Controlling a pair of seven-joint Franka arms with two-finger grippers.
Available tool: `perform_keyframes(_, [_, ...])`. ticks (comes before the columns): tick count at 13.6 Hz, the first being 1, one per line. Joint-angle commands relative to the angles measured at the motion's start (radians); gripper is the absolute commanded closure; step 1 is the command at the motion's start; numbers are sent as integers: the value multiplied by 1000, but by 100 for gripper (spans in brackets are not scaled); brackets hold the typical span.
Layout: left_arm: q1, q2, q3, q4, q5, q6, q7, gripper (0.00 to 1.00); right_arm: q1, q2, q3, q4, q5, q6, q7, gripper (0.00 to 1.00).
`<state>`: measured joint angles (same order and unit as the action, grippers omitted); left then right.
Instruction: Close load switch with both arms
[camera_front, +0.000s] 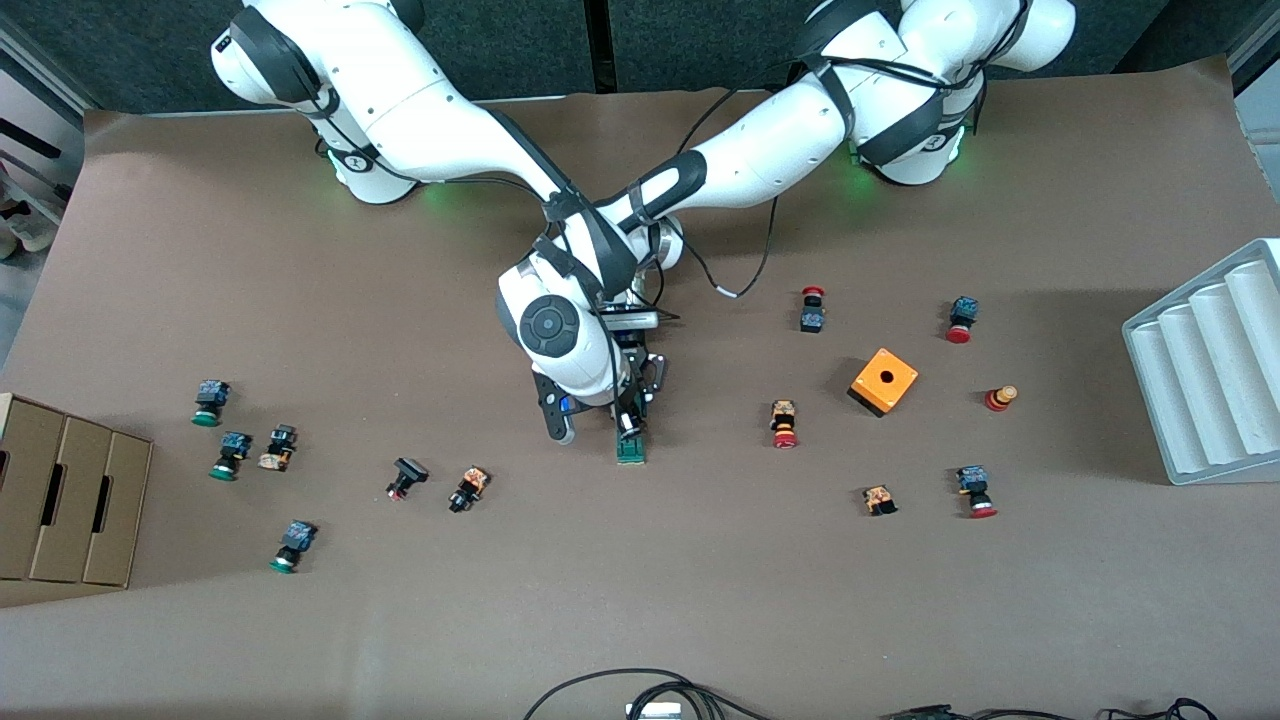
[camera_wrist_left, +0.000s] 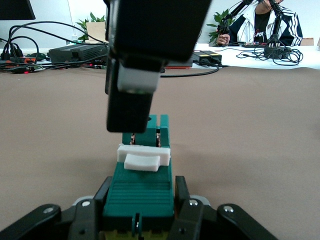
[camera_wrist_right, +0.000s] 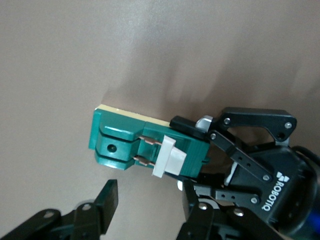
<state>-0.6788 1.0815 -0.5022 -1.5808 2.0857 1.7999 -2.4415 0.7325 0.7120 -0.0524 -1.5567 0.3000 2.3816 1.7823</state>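
Observation:
The load switch (camera_front: 630, 448), a narrow dark-green block with a white lever (camera_wrist_left: 144, 159), lies on the brown table near its middle. My left gripper (camera_front: 632, 415) is shut on one end of it, with its fingers on both sides of the green body (camera_wrist_left: 140, 192). In the right wrist view the switch (camera_wrist_right: 120, 135) and its lever (camera_wrist_right: 169, 157) lie just past my right gripper (camera_wrist_right: 150, 205), which is open and empty. One right finger (camera_wrist_left: 131, 100) hangs just above the lever. In the front view the right gripper (camera_front: 560, 420) is beside the switch, toward the right arm's end.
Small red- and green-capped push-buttons lie scattered toward both ends of the table. An orange cube with a hole (camera_front: 884, 380) sits toward the left arm's end, with a white ridged tray (camera_front: 1210, 370) past it. A cardboard box (camera_front: 60, 500) stands at the right arm's end.

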Motion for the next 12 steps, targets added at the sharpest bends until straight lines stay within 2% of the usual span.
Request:
perform_keyframes(1, [-8,21,-7,36,19,1,25,46,10,-2,-9,-45,21,56,-12,41])
perform_keyframes(12, [-8,21,-7,36,20,1,22,46,25,-2,-10,-74,4,88,-14,51])
